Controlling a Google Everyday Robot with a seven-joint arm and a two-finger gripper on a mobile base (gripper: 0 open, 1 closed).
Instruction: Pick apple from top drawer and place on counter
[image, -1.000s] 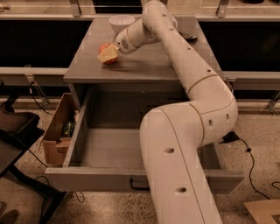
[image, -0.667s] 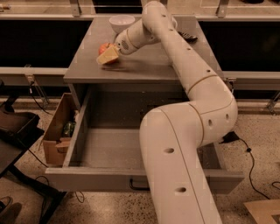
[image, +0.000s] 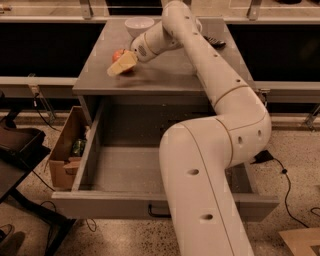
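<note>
The apple (image: 118, 53) lay on the counter (image: 165, 76), in the left part of it and some way back from the front edge. It was red with a lighter patch, and only its upper part could be seen. The pale yellow end of the hand (image: 120, 65) was directly in front of the apple, covering its lower side and touching it or very nearly so. It was not possible to tell how far the hand was open, or whether it had hold of the apple.

The white arm (image: 215, 145) reached to this place from the lower right, bent in a large curve above the drawer. Behind the apple, near the far edge of the counter, stood a white bowl (image: 139, 25), apart from the apple. A small dark object (image: 215, 41) lay at the right of the counter, behind the arm.

Under the counter the top drawer (image: 125, 172) was pulled out fully, with a black handle (image: 157, 213) on the front panel. Beside the drawer on the left stood an open cardboard box (image: 64, 152) on the speckled floor.
</note>
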